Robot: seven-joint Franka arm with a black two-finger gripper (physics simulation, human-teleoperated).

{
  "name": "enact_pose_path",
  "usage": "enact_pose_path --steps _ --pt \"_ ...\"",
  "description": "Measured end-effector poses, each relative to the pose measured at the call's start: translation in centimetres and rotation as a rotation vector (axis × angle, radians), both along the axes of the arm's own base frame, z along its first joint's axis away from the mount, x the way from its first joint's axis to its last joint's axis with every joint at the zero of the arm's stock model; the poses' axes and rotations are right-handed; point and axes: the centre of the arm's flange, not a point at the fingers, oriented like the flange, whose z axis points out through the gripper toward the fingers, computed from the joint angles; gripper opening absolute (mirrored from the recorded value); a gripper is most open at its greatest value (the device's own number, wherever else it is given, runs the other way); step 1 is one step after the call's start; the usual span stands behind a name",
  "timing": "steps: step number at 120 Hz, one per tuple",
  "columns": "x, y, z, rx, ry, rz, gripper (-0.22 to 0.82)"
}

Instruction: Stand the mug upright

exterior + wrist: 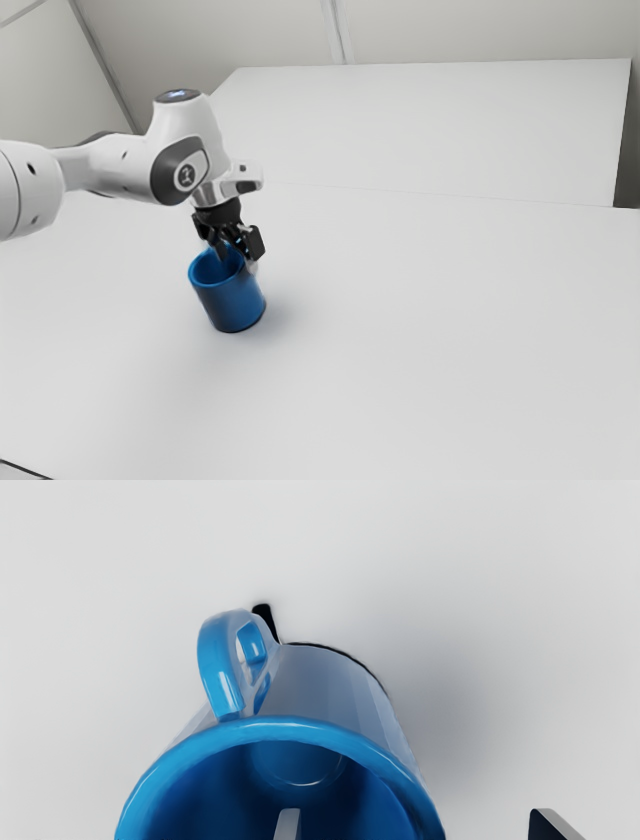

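The gripper [237, 259] is at the mouth of the blue mug [232, 302], with one finger inside the opening and the other outside the wall. The mug's mouth faces up toward the hand, and its body leans a little toward the exterior view's left; whether its base sits flat I cannot tell. In the wrist view the gripper [414, 824] has its fingers well apart, on either side of the rim of the mug [300, 725], with gaps to the wall. The mug's handle [212, 665] is on the side away from the fingers.
The mug is on a broad white table [420, 340], with a soft shadow beside it. Behind it is another white surface [430, 130]. A thin dark edge [22, 468] runs across the exterior view's lower left corner.
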Motion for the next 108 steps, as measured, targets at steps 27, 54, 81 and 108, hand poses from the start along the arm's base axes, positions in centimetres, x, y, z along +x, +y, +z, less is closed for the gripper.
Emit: enact_pose_path --steps 27,54,81,108 --pt "2.8 -0.3 8.4 -0.051 -0.098 0.056 0.56" --pt "5.3 -0.2 15.8 -0.106 -0.130 0.087 0.59" --pt "5.2 0.0 20.6 -0.114 -0.130 0.098 0.60" --pt "4.7 0.1 20.5 -0.115 -0.091 0.107 0.60"
